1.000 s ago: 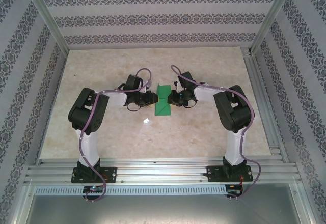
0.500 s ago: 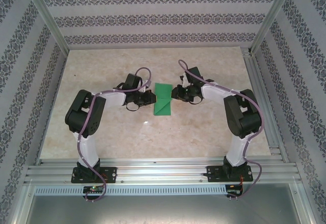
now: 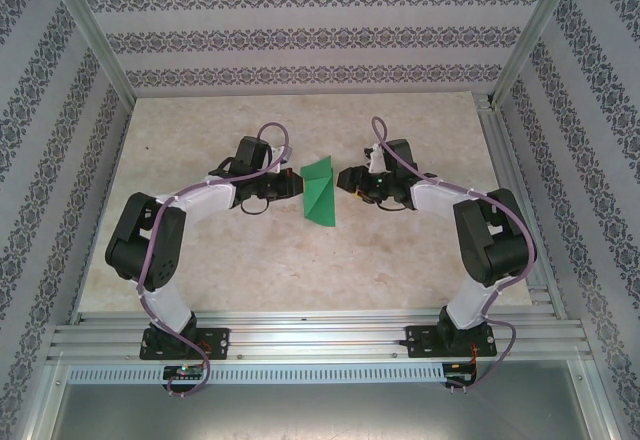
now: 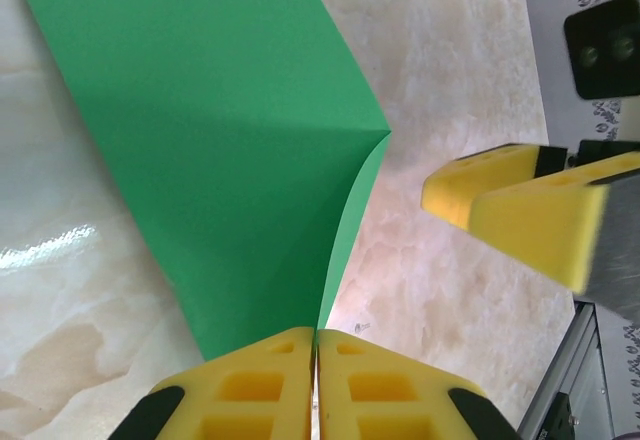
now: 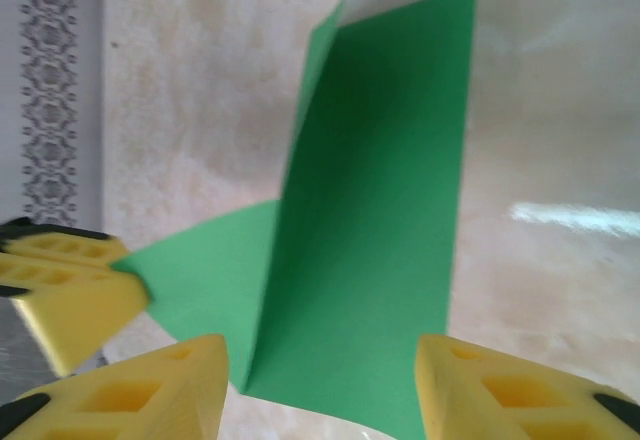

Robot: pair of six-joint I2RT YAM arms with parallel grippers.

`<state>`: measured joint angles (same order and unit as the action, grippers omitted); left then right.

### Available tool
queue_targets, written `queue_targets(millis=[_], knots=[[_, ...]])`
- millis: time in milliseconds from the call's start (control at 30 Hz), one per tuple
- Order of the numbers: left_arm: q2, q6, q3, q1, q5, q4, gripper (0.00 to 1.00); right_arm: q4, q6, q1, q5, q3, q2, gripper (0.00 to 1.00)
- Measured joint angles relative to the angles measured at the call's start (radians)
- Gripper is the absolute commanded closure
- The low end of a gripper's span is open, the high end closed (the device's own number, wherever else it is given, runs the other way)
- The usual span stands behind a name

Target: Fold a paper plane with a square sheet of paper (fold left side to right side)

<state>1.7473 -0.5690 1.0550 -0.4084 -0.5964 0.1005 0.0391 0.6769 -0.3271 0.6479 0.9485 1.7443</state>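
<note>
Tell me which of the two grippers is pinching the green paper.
The left gripper: it is shut on an edge of the green paper. The right gripper has its jaws apart and grips nothing.

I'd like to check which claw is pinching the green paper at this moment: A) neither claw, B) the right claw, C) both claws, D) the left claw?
D: the left wrist view shows the left claw closed on the edge of the green paper, while the right claw stands open.
</note>
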Motion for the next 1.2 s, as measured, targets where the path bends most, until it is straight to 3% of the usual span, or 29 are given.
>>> queue_targets(millis=[300,867,1033,1100,1200], knots=[[0.0,0.0,-0.01,0.0,0.0,0.002,0.89,0.183,0.151,-0.025,0.05,0.033,0.143,0.47],[0.091,0.012,0.007,0.0,0.042,0.037,0.84,0.268,0.245,-0.058,0.08,0.092,0.234,0.76],[0.103,0.017,0.018,0.0,0.06,0.048,0.77,0.253,0.237,-0.059,0.078,0.097,0.235,0.93],[0.102,0.023,0.019,0.0,0.069,0.05,0.67,0.245,0.233,-0.059,0.073,0.098,0.235,0.99],[0.083,0.042,0.017,0.0,0.095,0.061,0.55,0.218,0.225,-0.06,0.059,0.098,0.23,1.0]])
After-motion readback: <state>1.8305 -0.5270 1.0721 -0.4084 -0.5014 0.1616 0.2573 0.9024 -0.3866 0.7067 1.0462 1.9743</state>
